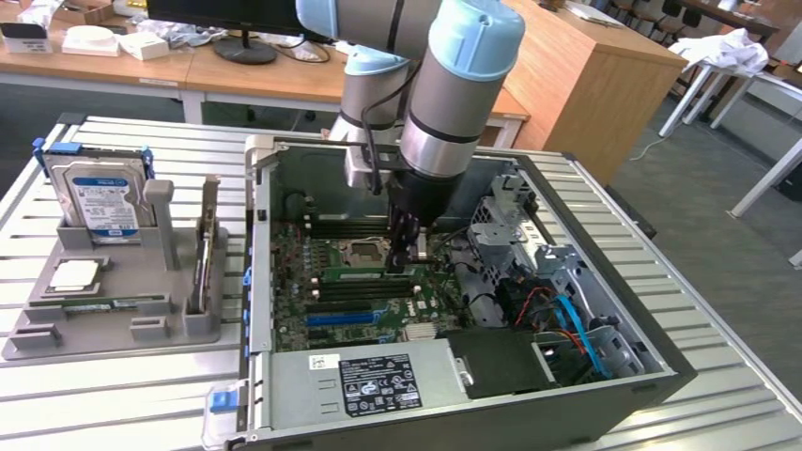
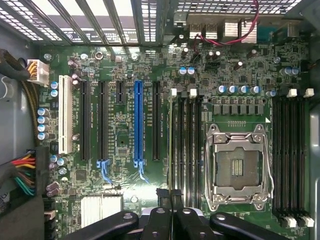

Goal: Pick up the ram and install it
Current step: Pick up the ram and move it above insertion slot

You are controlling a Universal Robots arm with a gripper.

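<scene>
The ram (image 1: 367, 273) is a thin green stick held on edge just above the memory slots of the motherboard (image 1: 314, 282), inside the open computer case (image 1: 652, 366). In the wrist view the ram (image 2: 171, 135) shows edge-on as a pale green line beside the slot nearest the blue connector. My gripper (image 1: 408, 256) reaches down into the case over one end of the stick. Its dark fingertips (image 2: 161, 193) sit close together at that end, shut on the ram's top edge (image 2: 169, 194). The slots beside it (image 2: 192, 140) hold nothing.
The open processor socket (image 2: 239, 167) lies right beside the memory slots. A blue expansion slot (image 2: 138, 122) and cable bundles (image 2: 20, 175) flank them. On the exterior view's left a grey tray (image 1: 113, 324) holds a hard drive (image 1: 98, 199) and a silver chip (image 1: 75, 274).
</scene>
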